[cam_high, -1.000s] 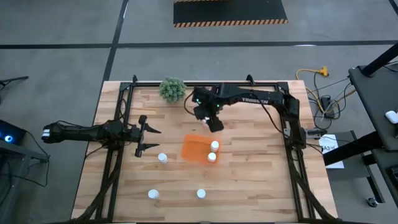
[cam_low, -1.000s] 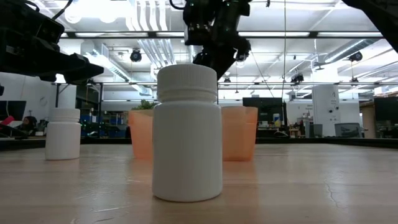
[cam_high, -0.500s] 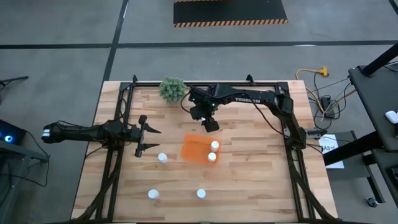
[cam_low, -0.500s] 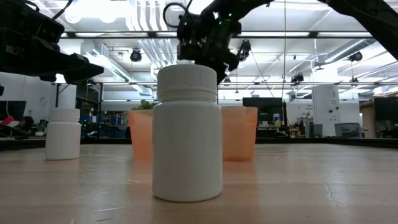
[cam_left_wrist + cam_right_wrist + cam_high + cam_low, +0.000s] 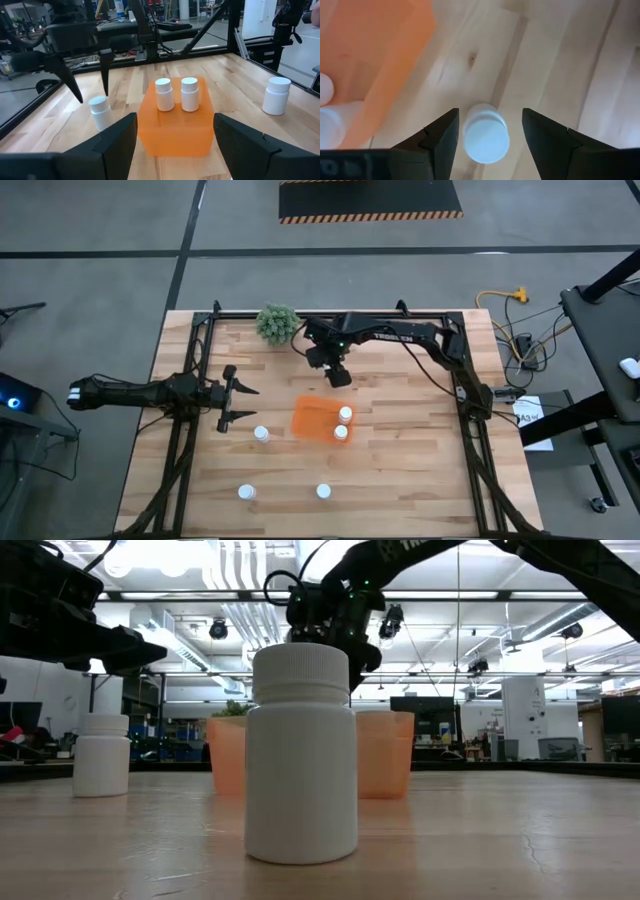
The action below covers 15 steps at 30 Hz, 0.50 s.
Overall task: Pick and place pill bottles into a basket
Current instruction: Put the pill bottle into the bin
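The orange basket (image 5: 312, 420) stands mid-table with two white-capped pill bottles (image 5: 343, 422) upright in its right end; they also show in the left wrist view (image 5: 173, 93). Three bottles stand on the table: one left of the basket (image 5: 261, 434) and two near the front (image 5: 246, 492) (image 5: 323, 491). A further bottle (image 5: 486, 134) stands on the wood just beyond the basket's far side. My right gripper (image 5: 338, 374) hangs open above it, pointing down, one finger on either side and apart from it (image 5: 490, 114). My left gripper (image 5: 238, 402) waits open at the table's left.
A green bushy plant (image 5: 277, 323) stands at the far edge, left of my right arm. Black frame rails (image 5: 190, 440) run down both sides of the table. In the low view, one front bottle (image 5: 300, 755) fills the foreground before the basket (image 5: 385, 765).
My right gripper has drifted a little toward the table's far edge and left, away from the basket, staying open. The bottles and the basket have not moved.
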Each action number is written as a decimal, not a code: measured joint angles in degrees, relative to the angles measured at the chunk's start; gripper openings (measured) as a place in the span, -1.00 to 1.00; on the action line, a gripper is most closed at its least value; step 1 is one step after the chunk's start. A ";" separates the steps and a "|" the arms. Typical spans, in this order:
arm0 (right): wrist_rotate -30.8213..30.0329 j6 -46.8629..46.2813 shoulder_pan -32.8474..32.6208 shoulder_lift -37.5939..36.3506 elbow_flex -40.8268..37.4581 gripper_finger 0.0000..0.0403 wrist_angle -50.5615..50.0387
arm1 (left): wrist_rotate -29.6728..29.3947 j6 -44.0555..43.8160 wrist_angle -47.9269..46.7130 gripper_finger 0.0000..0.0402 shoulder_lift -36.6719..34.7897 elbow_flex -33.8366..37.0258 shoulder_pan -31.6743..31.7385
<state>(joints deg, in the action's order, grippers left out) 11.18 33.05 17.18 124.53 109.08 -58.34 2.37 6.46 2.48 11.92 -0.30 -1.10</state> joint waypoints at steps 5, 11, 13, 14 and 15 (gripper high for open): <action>1.24 -0.83 0.98 0.11 -0.15 0.03 -0.07 | 0.00 0.00 0.00 0.22 0.00 0.00 0.01; 3.54 -1.60 1.40 0.11 -0.58 0.03 -0.14 | -0.02 0.00 0.00 0.22 -0.02 0.00 0.01; 3.54 -1.83 1.38 0.11 -1.06 0.03 -0.07 | -0.01 0.00 0.02 0.22 -0.01 0.00 0.00; 3.56 -1.87 1.38 0.11 -1.44 0.03 0.01 | -0.01 0.00 0.01 0.22 0.00 0.00 0.01; 3.56 -1.88 1.42 0.11 -1.96 0.03 0.01 | 0.00 -0.02 0.00 0.22 0.00 0.00 0.00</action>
<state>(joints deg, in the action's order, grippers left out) 14.74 31.18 18.61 124.64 107.12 -58.33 2.37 6.44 2.48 11.92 -0.30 -1.10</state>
